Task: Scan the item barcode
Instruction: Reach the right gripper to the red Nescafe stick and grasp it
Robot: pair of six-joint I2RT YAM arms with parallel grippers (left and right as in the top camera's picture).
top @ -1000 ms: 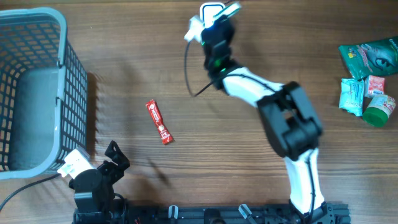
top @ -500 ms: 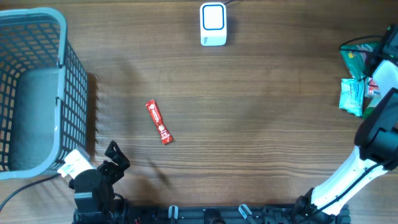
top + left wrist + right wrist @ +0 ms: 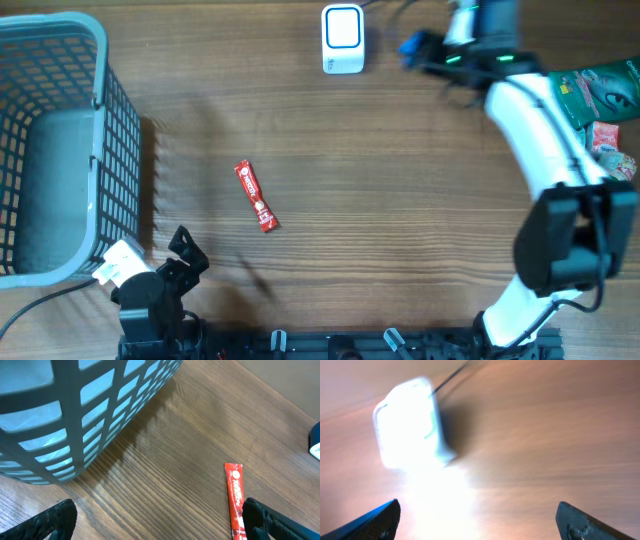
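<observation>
**A:** Entry one: what changed?

**B:** Right arm (image 3: pixel 530 110). A second ago it bent over the scanner (image 3: pixel 343 38) with its fingers nearly clenched. Half a second ago it had swung out to the packets on the right. Now it reaches along the far edge, just right of the scanner. Right fingers (image 3: pixel 380 519): released, spread wide, nothing between them. That wrist view is smeared by motion.

**A:** Bearing on the task?

**B:** Judged only: no barcode is being presented now, since neither arm carries anything. One pass may be over, and a fresh pick would have to come first.

**A:** Left side?

**B:** Left fingers (image 3: pixel 50 520): released, empty, low at the near edge, unchanged over the second.

**A:** Location of the item?

**B:** Sachet (image 3: pixel 255 196): red, flat on the counter (image 3: pixel 400 200), left of centre. It is well apart from the scanner and has not moved. In the left wrist view it lies just by the right-hand finger.

**A:** Counts?

**B:** Arms, two. Scanner, one. Basket (image 3: pixel 60 140), one, far left. Sachet, one. Right-hand pile: green bag (image 3: pixel 600 88), one; pink packet (image 3: pixel 606 135), one. A further piece shows at the edge, and the arm hides the rest, so no total is given.
</observation>
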